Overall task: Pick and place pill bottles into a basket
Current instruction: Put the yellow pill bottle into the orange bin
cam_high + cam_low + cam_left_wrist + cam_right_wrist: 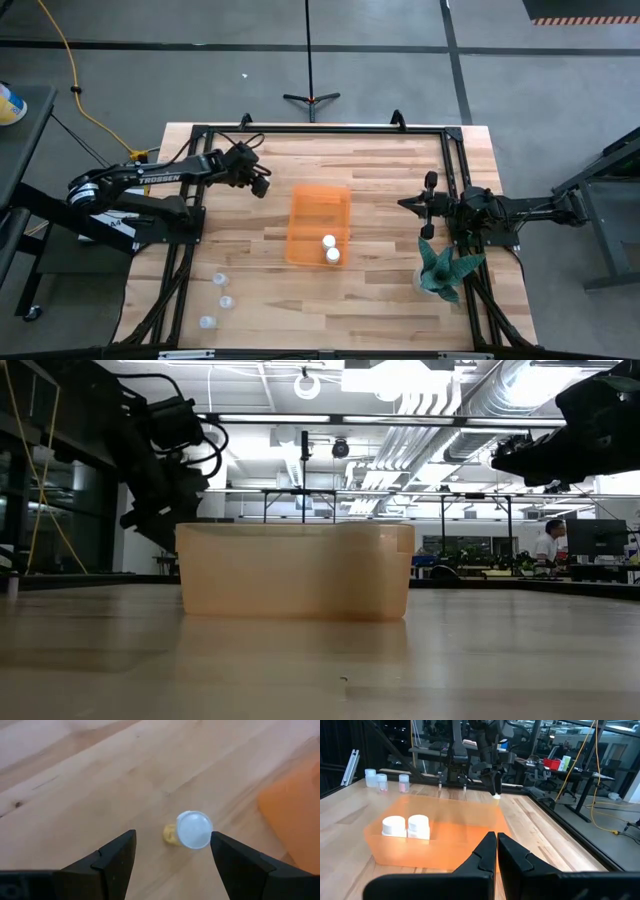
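Note:
The orange translucent basket [319, 212] stands at the table's middle, and it also shows in the low view [295, 572]. Two white-capped pill bottles [330, 249] stand in its near end [406, 827]. My left gripper [172, 835] is open just off the basket's far left corner [262, 187]. It hovers over a yellowish pill bottle with a white cap [192, 830]. The bottle stands on the wood between the spread fingers and apart from both. Three more pill bottles [219, 300] stand at the near left. My right gripper [496, 851] is shut and empty, right of the basket [428, 205].
A teal spiky plant [445, 268] stands at the near right, just in front of my right arm. A black frame [320, 128] runs around the table's edges. Bare wood lies between the basket and the three bottles at the near left.

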Controlling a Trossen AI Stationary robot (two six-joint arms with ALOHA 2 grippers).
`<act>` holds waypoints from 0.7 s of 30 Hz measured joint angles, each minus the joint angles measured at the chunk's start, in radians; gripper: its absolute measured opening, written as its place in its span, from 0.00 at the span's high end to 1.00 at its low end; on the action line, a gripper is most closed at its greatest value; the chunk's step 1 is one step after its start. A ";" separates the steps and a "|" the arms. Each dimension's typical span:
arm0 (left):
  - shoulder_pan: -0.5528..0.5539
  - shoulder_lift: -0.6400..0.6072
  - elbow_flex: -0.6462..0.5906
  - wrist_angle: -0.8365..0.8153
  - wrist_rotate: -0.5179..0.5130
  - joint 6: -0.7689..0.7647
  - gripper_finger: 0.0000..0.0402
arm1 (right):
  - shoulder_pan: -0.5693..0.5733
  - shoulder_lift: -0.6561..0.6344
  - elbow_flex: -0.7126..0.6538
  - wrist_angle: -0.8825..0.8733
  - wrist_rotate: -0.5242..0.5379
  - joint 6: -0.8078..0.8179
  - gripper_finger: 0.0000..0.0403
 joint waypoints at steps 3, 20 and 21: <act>0.000 0.000 -0.009 0.032 0.000 -0.001 0.28 | 0.000 0.000 0.000 -0.004 0.000 0.000 0.98; -0.044 0.038 -0.011 0.064 -0.010 -0.044 0.28 | 0.000 0.000 0.000 -0.005 0.000 0.000 0.98; -0.061 0.051 -0.011 0.075 -0.018 -0.049 0.28 | 0.000 0.000 0.000 -0.006 0.000 0.000 0.98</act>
